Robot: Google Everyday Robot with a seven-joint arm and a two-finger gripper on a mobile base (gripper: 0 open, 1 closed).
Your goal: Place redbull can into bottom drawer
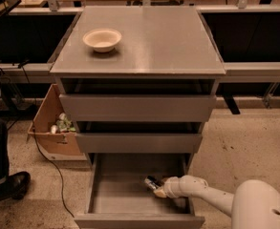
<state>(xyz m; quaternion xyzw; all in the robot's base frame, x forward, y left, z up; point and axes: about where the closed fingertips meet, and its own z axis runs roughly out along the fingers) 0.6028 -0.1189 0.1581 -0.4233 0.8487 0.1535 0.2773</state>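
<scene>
Got the white arm (201, 191) coming in low from the bottom right, stretched almost flat across the right wall of the bottom drawer (115, 190). Ends in the gripper (155, 185), down inside the drawer toward its right side, clamped on the redbull can (150, 181), which lies tipped sideways just above the floor. Can't tell if touching. Loads of bare floor to the left and front, right wall close by. Sits pulled out beneath two upper drawers (137, 108). Cream bowl (102, 39) up on the cabinet (163, 42) top.
</scene>
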